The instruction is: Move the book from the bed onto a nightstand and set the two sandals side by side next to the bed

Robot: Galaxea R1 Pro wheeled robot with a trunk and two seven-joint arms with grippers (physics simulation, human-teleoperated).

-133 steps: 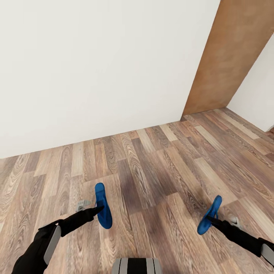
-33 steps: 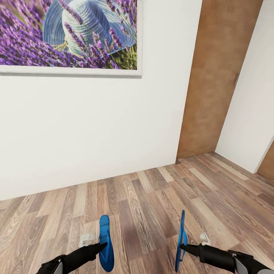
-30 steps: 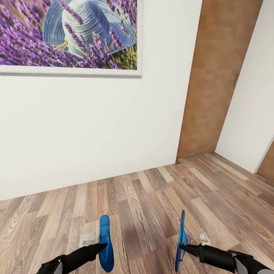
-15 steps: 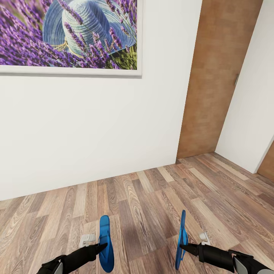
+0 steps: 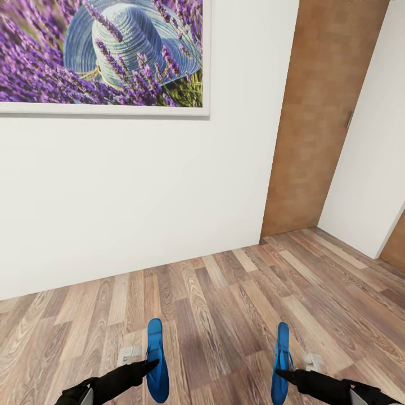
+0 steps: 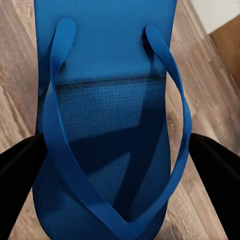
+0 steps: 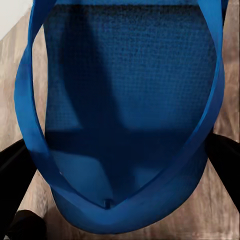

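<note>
Each gripper holds one bright blue sandal above the wood-plank floor. My left gripper (image 5: 149, 365) is shut on the left sandal (image 5: 155, 351), which is tilted with its sole slanting. In the left wrist view its black fingers (image 6: 17, 187) clamp both edges of that sandal (image 6: 107, 125) near the toe strap. My right gripper (image 5: 283, 373) is shut on the right sandal (image 5: 280, 355), which also points toward the wall. The right wrist view has the right sandal (image 7: 130, 100) held between dark fingers (image 7: 226, 156). The book, the bed and the nightstands are out of view.
A white wall (image 5: 140, 202) stands close ahead with a purple flower picture (image 5: 101, 53) on it. A brown door (image 5: 323, 112) is at the right, and beyond it a white wall corner (image 5: 371, 169). Open plank floor (image 5: 225, 298) lies between me and the wall.
The right sandal has turned from edge-on to nearly flat and shifted a little to the right. The left sandal has stayed put. Earlier, the head view rose, bringing in the picture.
</note>
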